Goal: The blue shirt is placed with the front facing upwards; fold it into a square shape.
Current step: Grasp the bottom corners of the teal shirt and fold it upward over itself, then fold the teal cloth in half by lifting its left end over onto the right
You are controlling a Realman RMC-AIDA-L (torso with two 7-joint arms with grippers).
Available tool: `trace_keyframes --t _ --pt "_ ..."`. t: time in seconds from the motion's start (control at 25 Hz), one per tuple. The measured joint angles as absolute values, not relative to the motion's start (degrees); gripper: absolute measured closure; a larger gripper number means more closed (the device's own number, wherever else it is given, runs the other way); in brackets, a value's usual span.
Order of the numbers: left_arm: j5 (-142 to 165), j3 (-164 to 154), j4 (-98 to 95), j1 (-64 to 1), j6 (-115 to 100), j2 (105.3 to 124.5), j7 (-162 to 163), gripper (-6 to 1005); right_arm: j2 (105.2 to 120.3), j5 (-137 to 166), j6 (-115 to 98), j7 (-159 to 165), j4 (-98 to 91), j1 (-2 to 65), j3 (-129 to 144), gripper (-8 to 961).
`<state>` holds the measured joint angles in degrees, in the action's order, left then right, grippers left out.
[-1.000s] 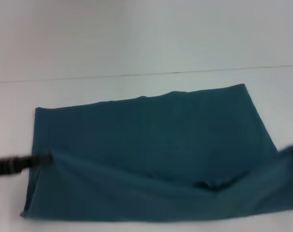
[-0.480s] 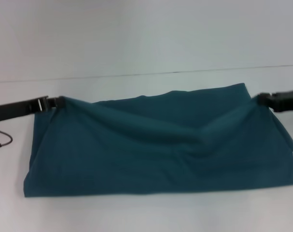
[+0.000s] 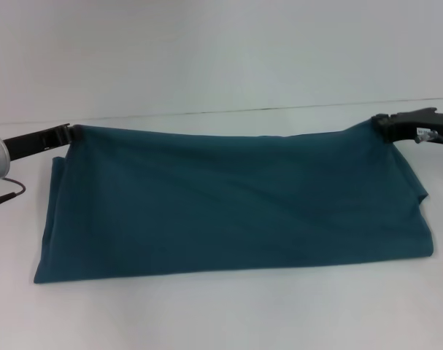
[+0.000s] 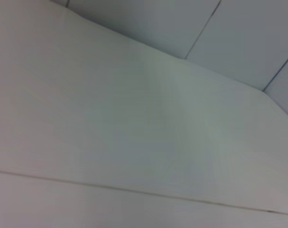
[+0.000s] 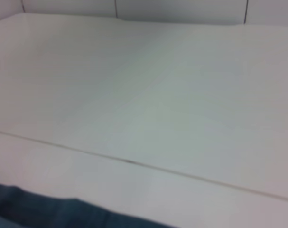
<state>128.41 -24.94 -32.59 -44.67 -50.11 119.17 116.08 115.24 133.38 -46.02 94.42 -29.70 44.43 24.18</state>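
A white worktop (image 3: pixel 221 313) ran back to a pale panelled wall. The blue shirt (image 3: pixel 228 211) lay across its middle as a wide folded band, plain teal with no lettering showing, its near fold flat and its far edge held at both corners. The left end effector (image 3: pixel 66 133) was pinched on the far left corner, the right end effector (image 3: pixel 382 124) on the far right one. The right wrist view caught a strip of shirt; the left wrist view showed only worktop and wall seams.
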Motion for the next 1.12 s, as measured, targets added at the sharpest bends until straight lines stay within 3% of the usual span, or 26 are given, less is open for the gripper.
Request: trace_keyframes --t 0.36,0.88,1.08,1.12 --pt "128.4 -25.1 -31.4 -46.4 -45.6 119.78 115.0 920 115.70 132.9 -41.9 93.2 -28.7 46.7 24.4 932" --pt "127.9 -26.3 -30.8 -46.8 -38.0 122.70 113.3 856 117.20 131.3 -33.4 89.2 -26.3 48.2 24.6 922" --pt "122.2 -26.2 -31.3 -45.5 -34.9 122.43 112.6 753 117.16 126.7 -29.7 88.7 -28.1 47.6 24.6 914" --pt "120.9 -26.3 -31.3 -45.0 -34.7 122.32 112.3 733 116.90 125.9 -29.6 88.6 -28.1 47.4 24.6 849"
